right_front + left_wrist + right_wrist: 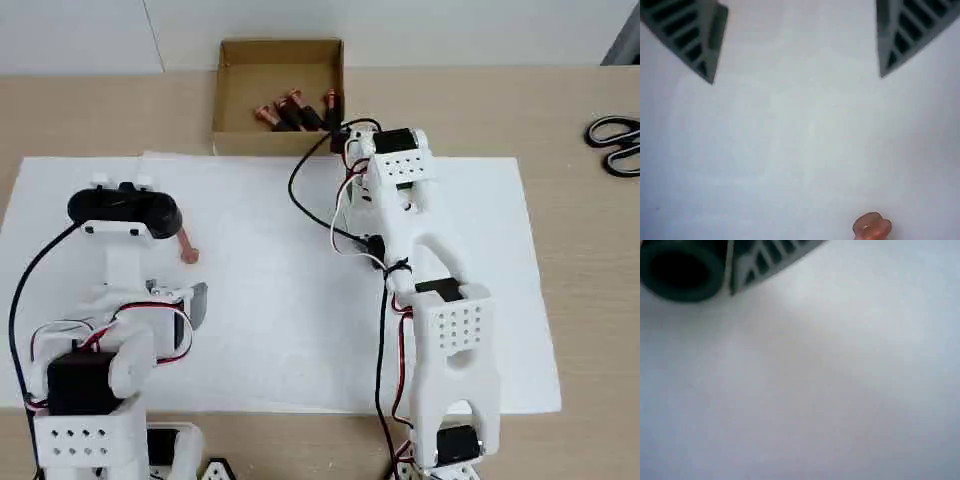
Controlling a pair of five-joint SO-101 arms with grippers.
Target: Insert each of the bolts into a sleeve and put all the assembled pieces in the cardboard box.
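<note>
**Bolt pickup, final pair.** My left jaws stand spread wide above the white sheet [300, 300] and hold nothing. The one loose bolt [188, 250] lies flat on the sheet toward the desk's left edge, just beside my left arm [120, 215] and not between the jaws. My right jaws pinch a dark sleeve [682, 270], held off the sheet near the box [262, 143]. The box sits at the middle of the desk's far edge with several assembled pieces [292, 112] inside. By my judgement most of the task is done. Next, my left jaws must centre over the bolt, descend and close on its shank. The bolt must then be lined up true with the sleeve's bore.
</note>
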